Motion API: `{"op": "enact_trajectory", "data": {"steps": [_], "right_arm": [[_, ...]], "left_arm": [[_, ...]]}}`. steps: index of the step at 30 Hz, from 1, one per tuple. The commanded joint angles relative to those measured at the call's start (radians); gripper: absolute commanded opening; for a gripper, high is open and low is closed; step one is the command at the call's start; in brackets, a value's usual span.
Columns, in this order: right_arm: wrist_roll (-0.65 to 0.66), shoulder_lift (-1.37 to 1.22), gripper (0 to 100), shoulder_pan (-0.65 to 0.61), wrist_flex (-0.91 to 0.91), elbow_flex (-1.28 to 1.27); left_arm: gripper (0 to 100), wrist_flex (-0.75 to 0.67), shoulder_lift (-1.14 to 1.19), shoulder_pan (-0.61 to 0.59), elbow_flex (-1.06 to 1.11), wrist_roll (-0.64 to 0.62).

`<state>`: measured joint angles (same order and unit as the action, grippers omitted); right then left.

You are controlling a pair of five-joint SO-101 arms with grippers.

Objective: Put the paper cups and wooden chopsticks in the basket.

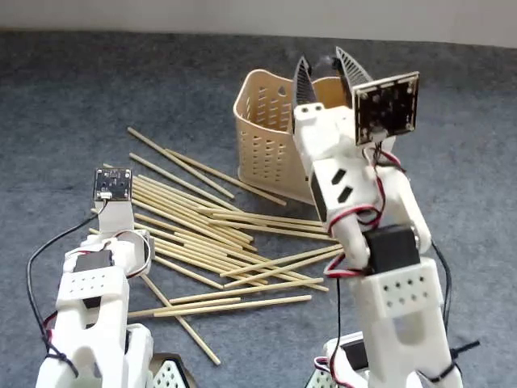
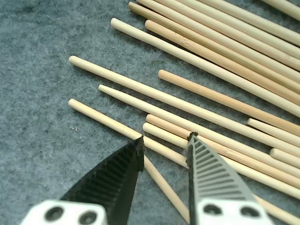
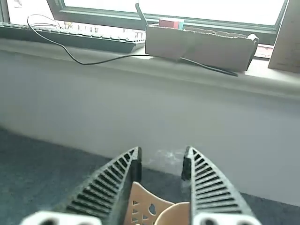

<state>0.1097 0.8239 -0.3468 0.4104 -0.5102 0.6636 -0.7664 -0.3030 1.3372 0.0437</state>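
left wrist view, left hand (image 2: 165, 139) released over chopsticks (image 2: 211, 95), right hand (image 3: 162, 150) released above basket (image 3: 140, 200)

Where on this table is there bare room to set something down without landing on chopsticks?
The table is bare to the left of the chopsticks, and again to the right of the basket and the right arm. The middle, from the basket toward both arms, is crowded with chopsticks.
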Motion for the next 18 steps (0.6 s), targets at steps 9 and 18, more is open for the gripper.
{"op": "enact_trajectory", "data": {"steps": [9,18], "right_arm": [[-0.002,0.225,15.2,0.097,0.453,0.051],[-0.155,0.242,15.2,0.274,0.697,0.042]], "left_arm": [[16,-0.009,-0.027,-0.01,-0.002,0.006],[16,-0.009,-0.027,-0.01,-0.002,0.006]]}}
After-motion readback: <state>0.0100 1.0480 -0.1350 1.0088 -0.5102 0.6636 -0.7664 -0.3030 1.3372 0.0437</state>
